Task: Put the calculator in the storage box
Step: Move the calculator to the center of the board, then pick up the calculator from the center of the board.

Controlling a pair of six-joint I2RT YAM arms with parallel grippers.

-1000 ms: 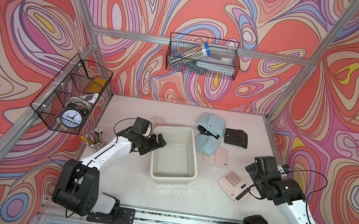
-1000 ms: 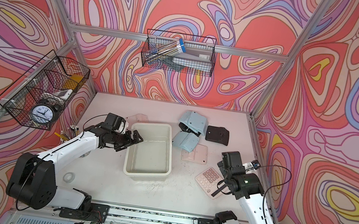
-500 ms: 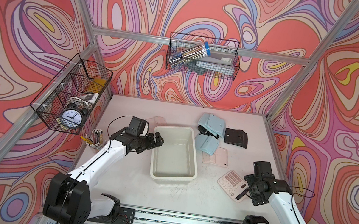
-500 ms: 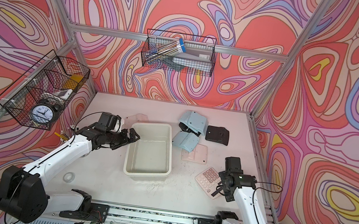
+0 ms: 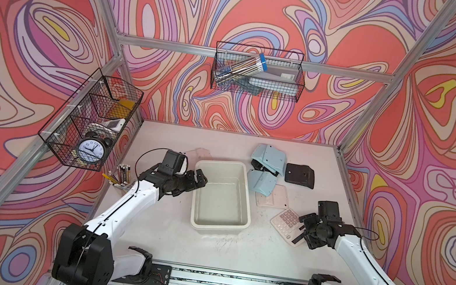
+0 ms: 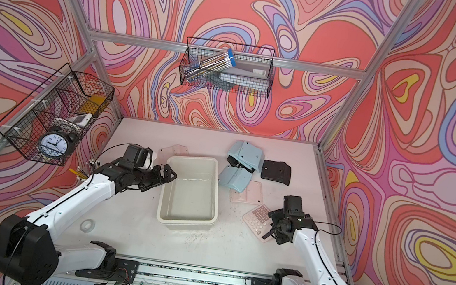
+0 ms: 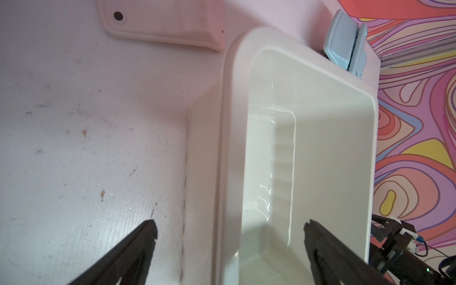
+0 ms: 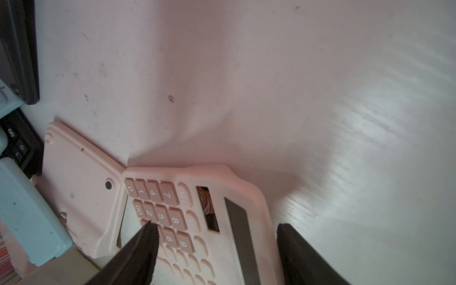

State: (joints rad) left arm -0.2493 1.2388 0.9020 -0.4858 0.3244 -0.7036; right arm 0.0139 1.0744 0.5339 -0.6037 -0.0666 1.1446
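Your right gripper [image 8: 217, 227] hangs spread over the calculator [image 8: 172, 197], your left gripper [image 7: 230, 225] spread astride the box [image 7: 227, 123] rim; closing now, the finger [image 8: 139, 246] over its face could skid it away.

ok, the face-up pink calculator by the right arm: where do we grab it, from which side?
Probably take the calculator by its display end, from above on the right arm's side. It lies flat, keys up; that edge faces bare table, while the key end abuts a second pink calculator lying face down. The right gripper straddles that end, jaws open.
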